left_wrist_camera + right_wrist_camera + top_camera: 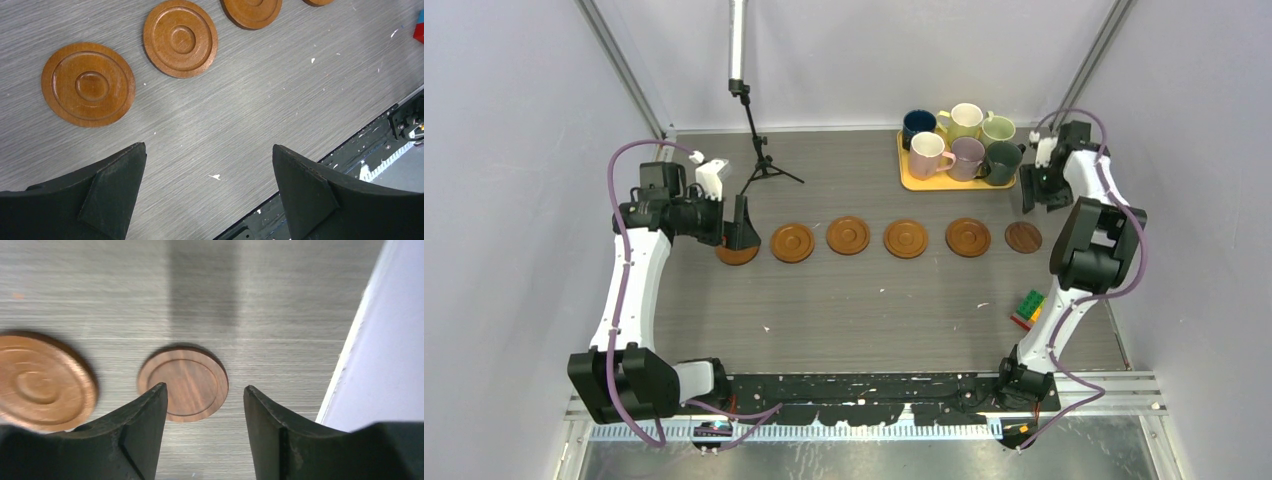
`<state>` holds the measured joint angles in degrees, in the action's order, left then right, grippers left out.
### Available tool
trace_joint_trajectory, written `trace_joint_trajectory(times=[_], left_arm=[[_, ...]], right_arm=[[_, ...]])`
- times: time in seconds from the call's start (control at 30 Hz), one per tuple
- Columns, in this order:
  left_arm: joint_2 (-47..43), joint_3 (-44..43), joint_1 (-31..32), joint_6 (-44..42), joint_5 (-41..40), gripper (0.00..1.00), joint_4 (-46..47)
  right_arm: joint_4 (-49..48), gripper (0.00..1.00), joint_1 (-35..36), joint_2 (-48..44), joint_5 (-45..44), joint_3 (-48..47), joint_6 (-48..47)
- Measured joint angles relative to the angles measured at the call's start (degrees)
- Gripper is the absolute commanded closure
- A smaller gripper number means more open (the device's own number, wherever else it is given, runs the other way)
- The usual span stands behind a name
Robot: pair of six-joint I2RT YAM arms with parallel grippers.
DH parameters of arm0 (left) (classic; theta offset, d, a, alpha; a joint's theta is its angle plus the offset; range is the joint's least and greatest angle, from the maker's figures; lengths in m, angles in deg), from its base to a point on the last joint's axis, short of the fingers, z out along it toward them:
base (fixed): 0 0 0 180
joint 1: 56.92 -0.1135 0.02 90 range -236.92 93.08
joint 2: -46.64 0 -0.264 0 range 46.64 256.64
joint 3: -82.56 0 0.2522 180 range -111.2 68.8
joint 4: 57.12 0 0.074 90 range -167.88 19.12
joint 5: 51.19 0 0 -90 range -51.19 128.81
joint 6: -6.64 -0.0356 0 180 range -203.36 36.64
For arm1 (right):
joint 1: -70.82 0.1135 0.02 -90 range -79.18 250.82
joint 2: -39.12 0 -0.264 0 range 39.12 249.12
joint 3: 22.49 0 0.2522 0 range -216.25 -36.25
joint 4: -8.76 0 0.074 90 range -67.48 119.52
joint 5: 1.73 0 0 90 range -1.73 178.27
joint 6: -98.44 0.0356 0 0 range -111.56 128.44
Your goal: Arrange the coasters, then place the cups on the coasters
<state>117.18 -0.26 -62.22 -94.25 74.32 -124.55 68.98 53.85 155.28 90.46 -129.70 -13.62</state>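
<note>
From above, six small round brown wooden coasters (848,235) were seen laid in a row across the grey wood-grain table (854,310), each apart from the next. The leftmost coaster (733,257) was partly covered by the left gripper (742,235), which was poised over it. The row was closed at the right end by the dark coaster (1024,237).

All six handled ceramic cups (967,155) were gathered on a rectangular yellow-orange tray (924,183) at the far right of the table. The right gripper (1036,195) was held just beside the tray's right end, beyond the dark coaster. A multicoloured toy block (1028,308) lay near the right arm, and a black tripod stand (759,160) was set at the far edge.

In the left wrist view, the left gripper (209,146) was shown with its fingers (112,192) spread wide and only bare table between them. Four coasters were ranged beyond, the nearest (88,84) well clear of the fingertips.

In the right wrist view, the right gripper (205,386) was shown with its fingers (142,435) partway apart and nothing clasped. The dark coaster (187,372) lay flat on the table below the gap, partly hidden by one finger. A lighter coaster (42,382), blurred, was apart to one side, and a pale wall (385,365) was at the other.
</note>
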Motion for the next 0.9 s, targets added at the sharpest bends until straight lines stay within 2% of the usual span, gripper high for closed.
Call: trace_joint_trajectory(times=[0.1, 0.23, 0.37, 0.5, 0.7, 0.8, 0.9], left_arm=[[-0.5, 0.0, 0.0, -1.1, -0.6, 0.00, -0.8], [-1.4, 0.0, 0.0, -2.8, -1.0, 0.00, -1.7], [-1.4, 0.0, 0.3, -4.1, -0.9, 0.00, -2.6], [-1.2, 0.0, 1.8, -5.2, -0.8, 0.00, -2.8], [0.4, 0.0, 6.2, -5.6, -1.2, 0.00, -2.4], [2.6, -0.1, 10.8, -4.3, -2.4, 0.00, -1.0], [6.7, -1.7, 18.1, -2.5, -5.7, 0.02, 1.6]], right_arm=[[1.9, 0.29, 0.0, -3.6, 3.7, -3.7, 1.1], [2.9, 0.29, 0.0, -9.2, 8.6, -8.7, 2.8], [2.3, 0.29, 0.0, -11.1, 11.7, -11.6, 5.3], [1.8, 0.34, 0.0, -7.7, 13.3, -14.1, 7.3], [-0.2, 0.45, -0.4, 2.9, 14.6, -16.2, 11.4], [-1.8, 0.50, -1.4, 7.3, 15.3, -16.2, 14.8], [-3.8, 0.55, -2.7, 9.5, 15.5, -16.2, 17.9]])
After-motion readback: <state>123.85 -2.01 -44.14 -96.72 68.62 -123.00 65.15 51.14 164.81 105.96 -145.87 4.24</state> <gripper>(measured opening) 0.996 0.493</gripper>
